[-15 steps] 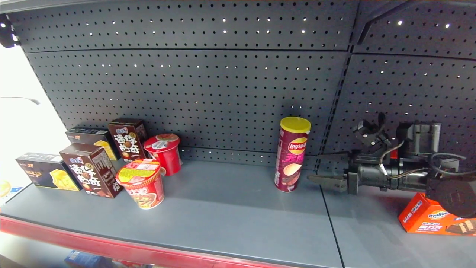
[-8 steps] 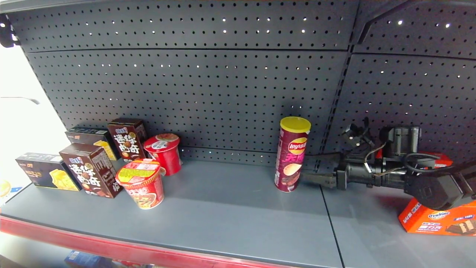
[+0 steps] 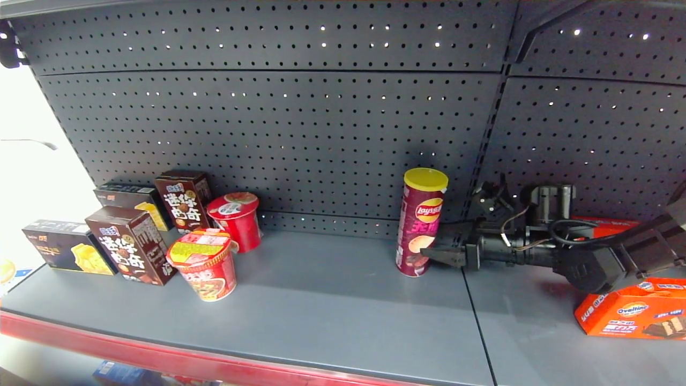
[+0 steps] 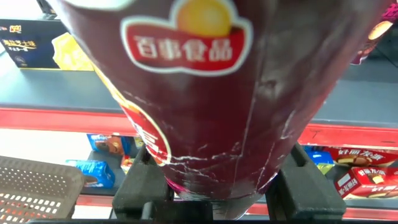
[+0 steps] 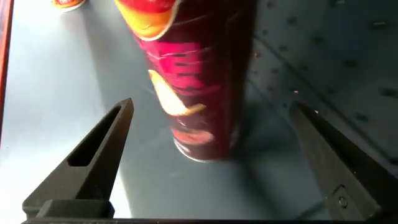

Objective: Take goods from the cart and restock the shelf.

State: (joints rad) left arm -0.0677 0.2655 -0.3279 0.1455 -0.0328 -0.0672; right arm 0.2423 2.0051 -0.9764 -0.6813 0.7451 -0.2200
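Chips can (image 3: 420, 222) stands upright on the shelf (image 3: 321, 300) just ahead of the right pincer (image 5: 211, 109), which points level at its lower half with fingers spread wide, while the left pincer (image 4: 224, 186) clamps a second can (image 4: 205, 93).

I count one chip can (image 3: 422, 222) just ahead of my right pincer (image 3: 440, 253) and a second chip can (image 4: 211, 93) in my left pincer (image 4: 224, 190). Well beyond the right pincer's tips: two noodle cups (image 3: 205, 262), two brown boxes (image 3: 131, 244), two black boxes (image 3: 68, 246). Back by its arm: two orange boxes (image 3: 632, 316).
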